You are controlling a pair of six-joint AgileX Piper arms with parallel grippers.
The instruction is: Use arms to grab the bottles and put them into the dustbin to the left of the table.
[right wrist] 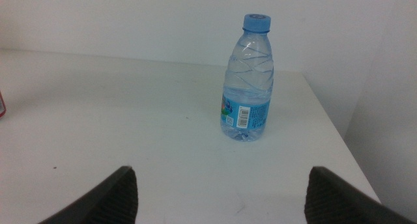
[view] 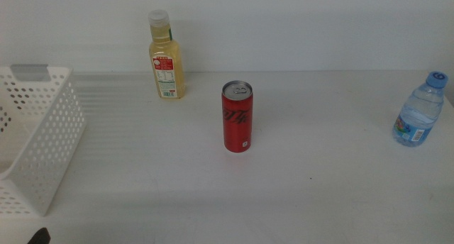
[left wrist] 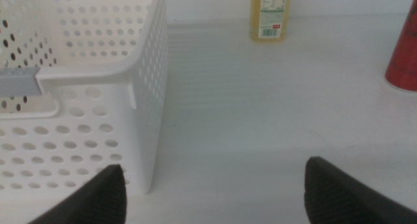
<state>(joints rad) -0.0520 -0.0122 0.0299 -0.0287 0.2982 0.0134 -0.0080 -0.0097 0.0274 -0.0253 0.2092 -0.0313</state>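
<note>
Two bottles and a can stand upright on the white table [view: 319, 194]. The yellow-liquid bottle [view: 166, 56] with white cap is at the back left, the slim red can [view: 237, 116] in the middle, and the clear water bottle [view: 421, 111] with blue cap at the far right. The white perforated dustbin [view: 39, 134] sits at the left edge. My left gripper [left wrist: 215, 165] is open and empty beside the dustbin [left wrist: 98, 74], with the yellow bottle [left wrist: 270, 19] and the can [left wrist: 404, 55] further off. My right gripper [right wrist: 223, 172] is open and empty, facing the water bottle [right wrist: 248, 81] a short way ahead.
In the middle view only a dark tip of the left gripper [view: 39, 236] shows at the bottom edge; the right arm is out of that view. The table's right edge [right wrist: 339, 139] runs close beside the water bottle. A white wall backs the table.
</note>
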